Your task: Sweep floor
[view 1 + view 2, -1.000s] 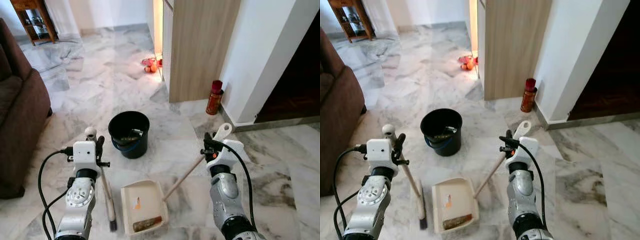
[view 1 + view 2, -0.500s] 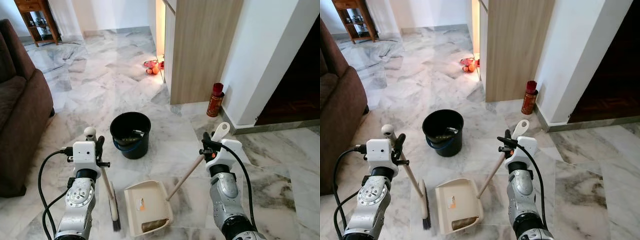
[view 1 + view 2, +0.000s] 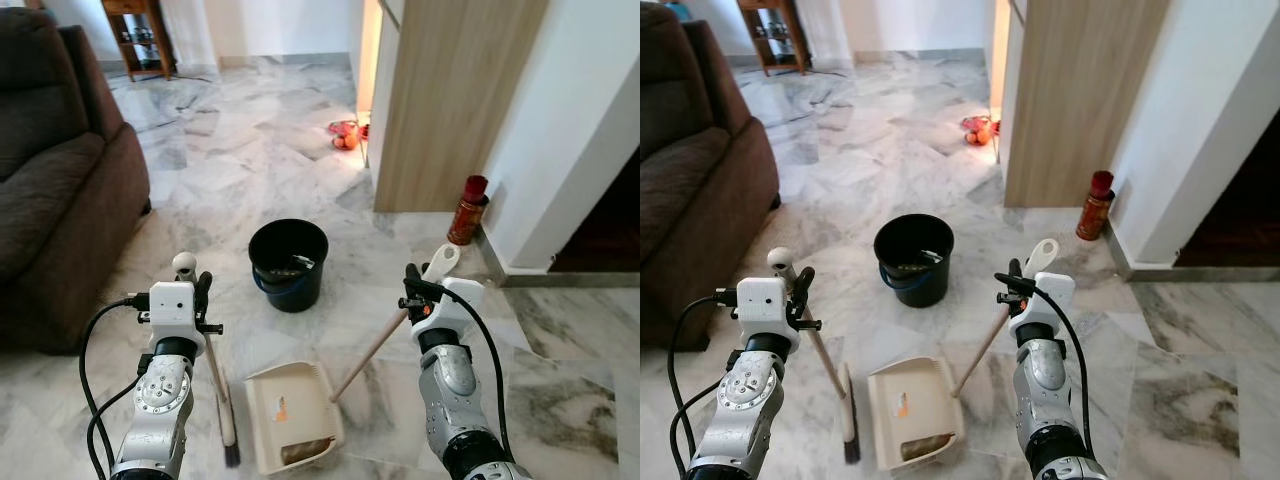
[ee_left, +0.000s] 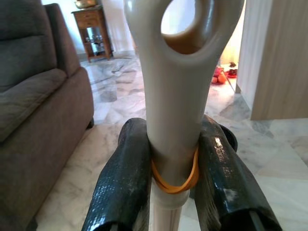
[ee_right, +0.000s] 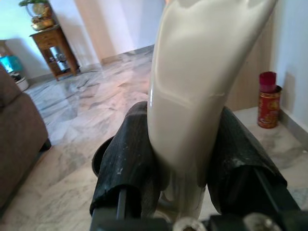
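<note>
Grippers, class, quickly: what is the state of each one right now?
Left gripper: shut on the broom handle.
Right gripper: shut on the dustpan handle.

Both silver arms reach forward and down over the marble floor, elbows bent and wrists raised, with a black cable looping from each wrist. The left gripper [image 4: 173, 166] has its two black fingers [image 4: 126, 178] clamped on either side of the broom handle [image 4: 174, 101] just below its looped end. The right gripper [image 5: 182, 159] likewise presses its fingers [image 5: 129, 163] against both sides of the dustpan handle [image 5: 197, 82], holding it tilted.
</note>
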You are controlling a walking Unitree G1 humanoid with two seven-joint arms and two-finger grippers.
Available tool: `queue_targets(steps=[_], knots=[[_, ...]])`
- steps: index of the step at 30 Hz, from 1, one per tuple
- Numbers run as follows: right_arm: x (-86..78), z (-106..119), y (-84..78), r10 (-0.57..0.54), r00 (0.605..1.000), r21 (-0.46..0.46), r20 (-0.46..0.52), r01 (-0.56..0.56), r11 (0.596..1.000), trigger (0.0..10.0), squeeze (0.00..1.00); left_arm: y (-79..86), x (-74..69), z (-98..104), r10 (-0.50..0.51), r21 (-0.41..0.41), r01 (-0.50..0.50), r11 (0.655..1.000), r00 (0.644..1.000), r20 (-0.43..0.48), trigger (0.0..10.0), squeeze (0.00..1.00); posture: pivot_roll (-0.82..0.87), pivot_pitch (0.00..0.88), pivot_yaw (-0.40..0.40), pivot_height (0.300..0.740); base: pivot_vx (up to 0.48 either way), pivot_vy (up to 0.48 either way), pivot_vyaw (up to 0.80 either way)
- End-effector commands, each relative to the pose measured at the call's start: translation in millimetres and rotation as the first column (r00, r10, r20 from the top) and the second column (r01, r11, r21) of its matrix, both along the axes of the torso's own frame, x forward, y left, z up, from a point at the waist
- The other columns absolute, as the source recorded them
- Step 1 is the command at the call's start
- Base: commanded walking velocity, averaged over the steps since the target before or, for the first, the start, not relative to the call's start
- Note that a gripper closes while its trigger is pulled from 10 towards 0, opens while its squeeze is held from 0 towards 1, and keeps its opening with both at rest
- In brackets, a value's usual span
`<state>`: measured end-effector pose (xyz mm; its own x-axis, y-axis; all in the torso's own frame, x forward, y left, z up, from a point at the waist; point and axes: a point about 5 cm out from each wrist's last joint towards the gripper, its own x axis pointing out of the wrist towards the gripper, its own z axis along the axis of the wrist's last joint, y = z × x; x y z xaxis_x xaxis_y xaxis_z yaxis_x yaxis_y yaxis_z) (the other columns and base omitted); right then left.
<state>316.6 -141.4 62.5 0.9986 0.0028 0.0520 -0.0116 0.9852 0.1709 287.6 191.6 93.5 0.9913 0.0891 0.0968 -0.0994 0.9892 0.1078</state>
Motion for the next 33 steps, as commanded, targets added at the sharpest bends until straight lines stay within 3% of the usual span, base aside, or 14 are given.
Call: queue_targets(steps=[1,10,33], knots=[[5.1,9.6,3.4,0.009,0.999,0.006,0.040,-0.010,1.000,10.0,0.00,2.2,0.6,5.2,0.006,0.019,-0.006,1.000,1.000,0.023,10.0,0.00,0.16,0.016,0.026,0.740,0.000,0.000,0.00],[5.0,9.7,4.6,0.017,0.999,0.005,0.041,-0.017,1.000,10.0,0.00,2.1,0.7,5.6,0.005,0.020,-0.006,1.000,1.000,0.023,10.0,0.00,0.16,0.022,0.025,0.740,0.000,0.000,0.55],[4.5,8.4,5.3,0.021,0.999,0.019,0.035,-0.021,1.000,10.0,0.00,1.3,0.9,6.1,-0.005,0.035,0.005,0.999,1.000,0.024,10.0,0.00,0.16,0.027,0.028,0.740,0.232,0.000,0.00]])
